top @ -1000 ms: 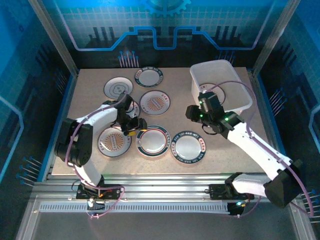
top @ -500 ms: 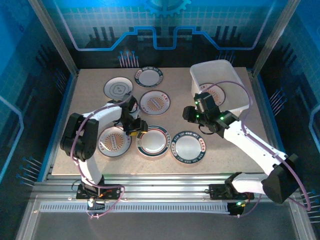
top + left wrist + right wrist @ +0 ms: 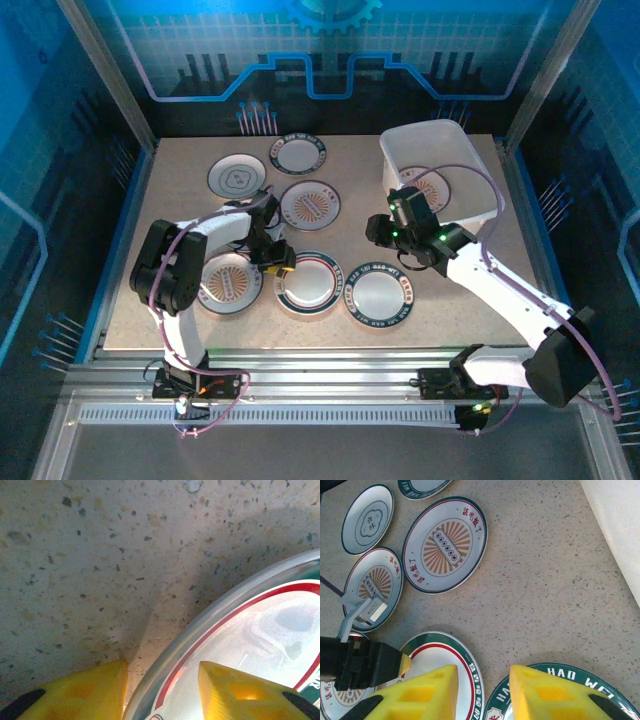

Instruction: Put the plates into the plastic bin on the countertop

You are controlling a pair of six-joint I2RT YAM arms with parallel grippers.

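Several plates lie on the countertop [image 3: 355, 190]: a grey-motif one [image 3: 236, 177], sunburst ones [image 3: 309, 204] [image 3: 225, 280] and green-rimmed ones [image 3: 299, 154] [image 3: 377, 294]. My left gripper [image 3: 278, 262] [image 3: 161, 672] is low at the left edge of a green-rimmed plate [image 3: 310, 283] [image 3: 260, 630]. It is open and straddles that rim, one yellow finger on the countertop side and one over the plate. My right gripper [image 3: 382, 232] [image 3: 482, 680] hangs open and empty above bare countertop behind the right front green-rimmed plate. The plastic bin [image 3: 440, 130] holds one sunburst plate [image 3: 432, 190].
The bin stands at the back right, its white wall [image 3: 615, 525] close to the right arm. Blue edges and metal rails frame the countertop. A further plate lies partly hidden under the left arm [image 3: 262, 222]. Bare countertop lies between the plates and the bin.
The left gripper's fingers have come closer together around the plate rim, and the left arm's elbow has shifted right. The right gripper drifted slightly down and left.
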